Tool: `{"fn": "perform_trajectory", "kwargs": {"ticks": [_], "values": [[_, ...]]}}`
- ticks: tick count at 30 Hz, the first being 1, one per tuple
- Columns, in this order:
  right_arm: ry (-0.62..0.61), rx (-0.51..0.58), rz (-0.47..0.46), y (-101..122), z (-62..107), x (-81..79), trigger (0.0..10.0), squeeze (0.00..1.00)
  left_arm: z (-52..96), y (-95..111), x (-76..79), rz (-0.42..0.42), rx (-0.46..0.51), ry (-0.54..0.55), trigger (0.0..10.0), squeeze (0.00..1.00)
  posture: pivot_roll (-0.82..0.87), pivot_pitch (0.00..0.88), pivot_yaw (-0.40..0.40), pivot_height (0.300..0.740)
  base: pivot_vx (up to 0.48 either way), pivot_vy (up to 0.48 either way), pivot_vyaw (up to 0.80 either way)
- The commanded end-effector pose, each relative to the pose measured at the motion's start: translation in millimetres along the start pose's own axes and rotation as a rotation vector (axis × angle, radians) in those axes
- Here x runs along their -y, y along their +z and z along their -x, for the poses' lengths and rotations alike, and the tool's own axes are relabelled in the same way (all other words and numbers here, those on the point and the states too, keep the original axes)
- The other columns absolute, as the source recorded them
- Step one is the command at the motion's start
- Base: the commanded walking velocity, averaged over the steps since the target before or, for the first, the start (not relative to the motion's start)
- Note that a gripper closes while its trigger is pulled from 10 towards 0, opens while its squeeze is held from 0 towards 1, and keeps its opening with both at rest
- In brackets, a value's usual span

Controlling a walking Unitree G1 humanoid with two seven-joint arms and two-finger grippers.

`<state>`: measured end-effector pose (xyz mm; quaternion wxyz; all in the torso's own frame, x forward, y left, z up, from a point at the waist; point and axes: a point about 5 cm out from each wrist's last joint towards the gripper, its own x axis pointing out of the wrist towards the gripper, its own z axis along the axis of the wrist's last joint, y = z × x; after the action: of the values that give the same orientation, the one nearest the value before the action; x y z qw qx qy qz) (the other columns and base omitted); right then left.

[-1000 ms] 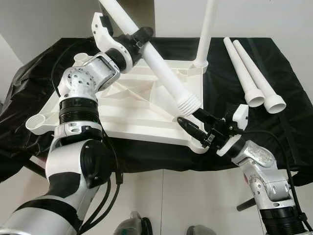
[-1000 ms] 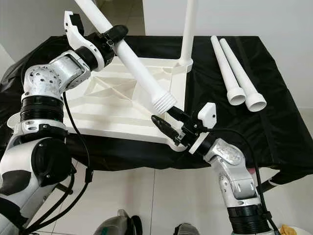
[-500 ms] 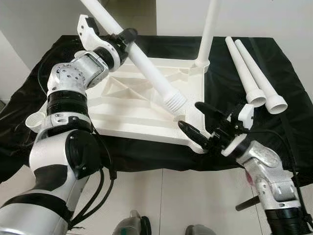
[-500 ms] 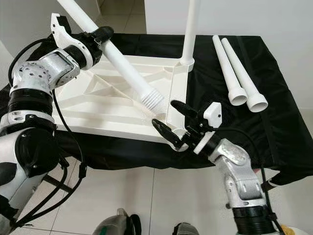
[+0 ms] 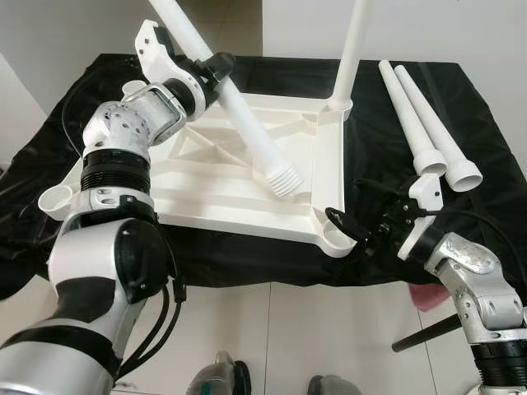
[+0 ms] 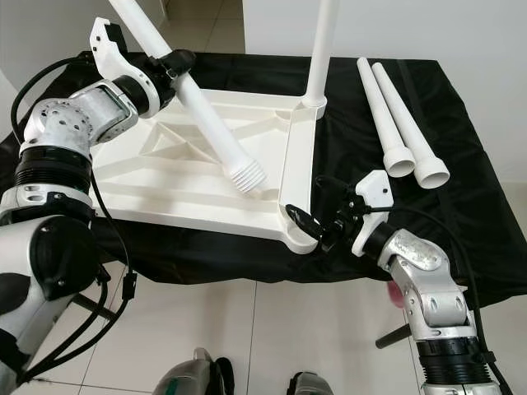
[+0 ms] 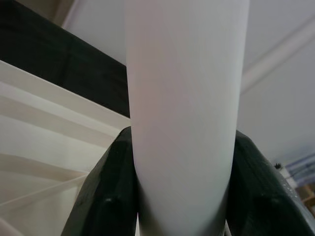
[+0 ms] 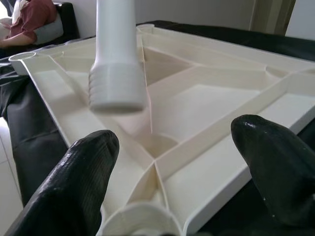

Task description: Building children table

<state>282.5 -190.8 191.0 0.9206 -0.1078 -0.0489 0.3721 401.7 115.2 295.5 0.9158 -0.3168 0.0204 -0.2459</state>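
While the left gripper (image 5: 216, 67) clenches a long white plastic leg (image 5: 235, 111) at 11 o'clock, the right gripper (image 5: 350, 210) gapes at the upturned white tabletop's (image 5: 206, 177) 5 o'clock corner.

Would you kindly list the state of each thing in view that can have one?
Tabletop: upside down on the black cloth.
Fitted leg: upright in the far corner socket.
Held leg: tilted, threaded end above the tabletop.
Spare legs: lying side by side.
Near corner socket: empty.
Left gripper: shut on held leg.
Right gripper: open.
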Motion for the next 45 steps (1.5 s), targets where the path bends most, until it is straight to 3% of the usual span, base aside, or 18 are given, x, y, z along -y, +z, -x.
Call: {"fn": "perform_trajectory", "kwargs": {"ticks": [1,3,7,9,11,14,19,21,24,32,45], "values": [[0.000,-0.022,0.008,-0.4,-1.1,1.8,10.0,0.00,1.1,0.2,11.3,-0.054,0.001,-0.139,10.0,0.00,-0.03,0.058,0.054,0.740,0.000,0.000,0.00],[-0.066,-0.050,0.018,1.1,-8.7,15.3,10.0,0.00,0.6,-12.2,20.9,-0.104,-0.035,-0.174,10.0,0.00,-0.03,0.052,0.046,0.740,0.000,0.000,0.00],[-0.085,-0.060,0.020,1.6,-11.9,19.7,10.0,0.00,0.7,-17.1,23.8,-0.123,-0.047,-0.183,10.0,0.00,-0.03,0.051,0.046,0.740,0.000,0.000,0.00],[-0.103,-0.053,0.024,8.7,-23.0,25.2,10.0,0.00,3.5,-26.5,37.6,-0.204,-0.065,-0.237,10.0,0.00,-0.02,0.041,0.039,0.740,0.000,0.000,0.00],[-0.103,-0.053,0.024,8.7,-23.0,25.2,10.0,0.00,3.5,-26.5,37.6,-0.204,-0.065,-0.237,10.0,0.00,-0.02,0.041,0.039,0.740,0.000,0.000,0.00],[-0.072,-0.026,-0.011,18.1,-35.4,24.3,10.0,0.00,6.1,-31.1,55.8,-0.304,-0.058,-0.303,10.0,0.00,-0.01,0.031,0.027,0.740,0.000,0.000,0.00],[-0.046,-0.015,-0.050,22.1,-41.7,21.9,10.0,0.00,6.8,-34.0,64.6,-0.345,-0.055,-0.333,10.0,0.00,-0.01,0.027,0.024,0.740,0.000,0.000,0.00],[0.023,0.001,-0.128,29.7,-52.6,15.5,10.0,0.00,8.3,-40.8,79.0,-0.419,-0.047,-0.376,10.0,0.00,0.00,0.019,0.015,0.740,0.000,0.000,0.00],[0.066,-0.015,-0.174,32.7,-59.2,12.6,10.0,0.00,10.6,-45.8,88.0,-0.473,-0.036,-0.405,10.0,0.00,0.00,0.014,0.010,0.740,0.000,0.000,0.00],[0.121,-0.027,-0.167,31.8,-69.0,8.3,10.0,0.00,13.5,-52.4,100.0,-0.530,-0.024,-0.437,10.0,0.00,0.01,0.012,0.005,0.740,0.000,0.000,0.00],[0.153,-0.045,-0.191,25.6,-79.7,-1.4,10.0,0.00,16.2,-59.5,112.0,-0.538,-0.026,-0.469,10.0,0.00,0.01,0.021,0.014,0.740,0.000,0.000,0.00]]}}
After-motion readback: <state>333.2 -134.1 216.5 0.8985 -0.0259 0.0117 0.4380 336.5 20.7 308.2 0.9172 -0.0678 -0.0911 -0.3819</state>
